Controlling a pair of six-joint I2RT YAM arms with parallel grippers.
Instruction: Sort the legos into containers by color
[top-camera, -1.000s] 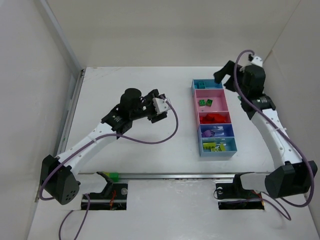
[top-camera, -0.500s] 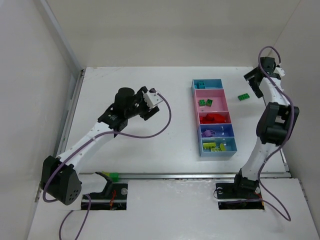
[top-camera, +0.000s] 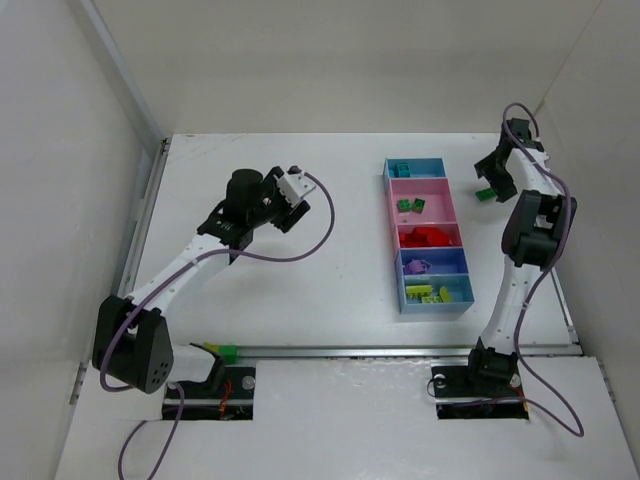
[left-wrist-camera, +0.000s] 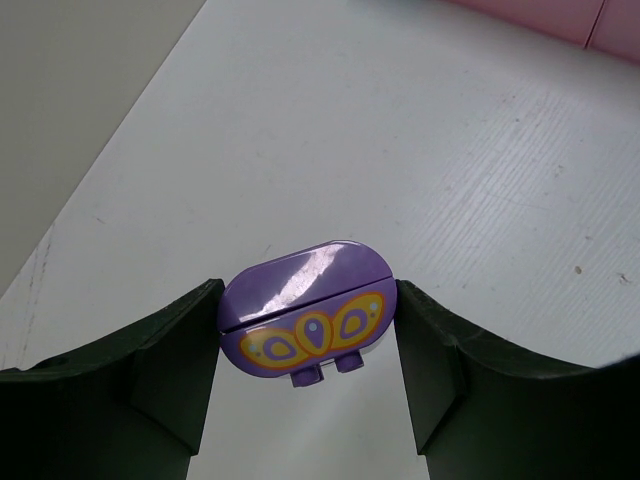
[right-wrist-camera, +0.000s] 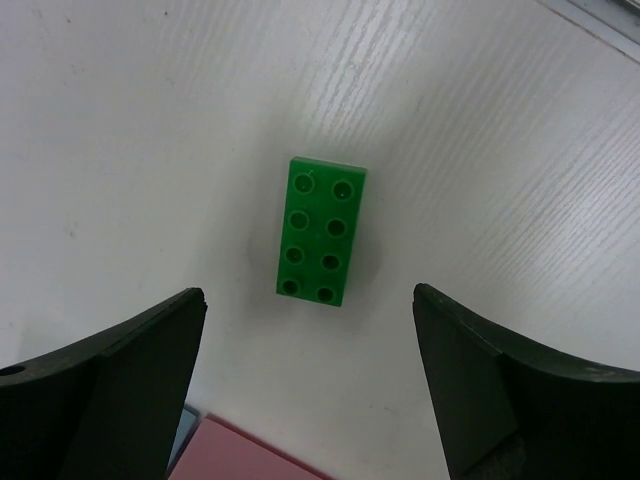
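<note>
Right gripper (right-wrist-camera: 305, 300) spread wide, empty, hovering over green brick (right-wrist-camera: 322, 230). Brick flat on table (right-wrist-camera: 150, 120), studs up, upper right of overhead view, near containers (top-camera: 437, 190). Likely light, rigid, slick: pinch long smooth sides. Left gripper (left-wrist-camera: 310, 345) clamps purple butterfly piece (left-wrist-camera: 305, 315), centre of wrist view.

The bins (top-camera: 430, 187) are sitting in a near-to-far row right of centre on the surface (top-camera: 300, 290). A brick (right-wrist-camera: 322, 244) is lying just right of the far bin, below the right pincer (right-wrist-camera: 308, 295). Well left, the left pincer (left-wrist-camera: 308, 290) is gripping a piece (left-wrist-camera: 305, 330).
</note>
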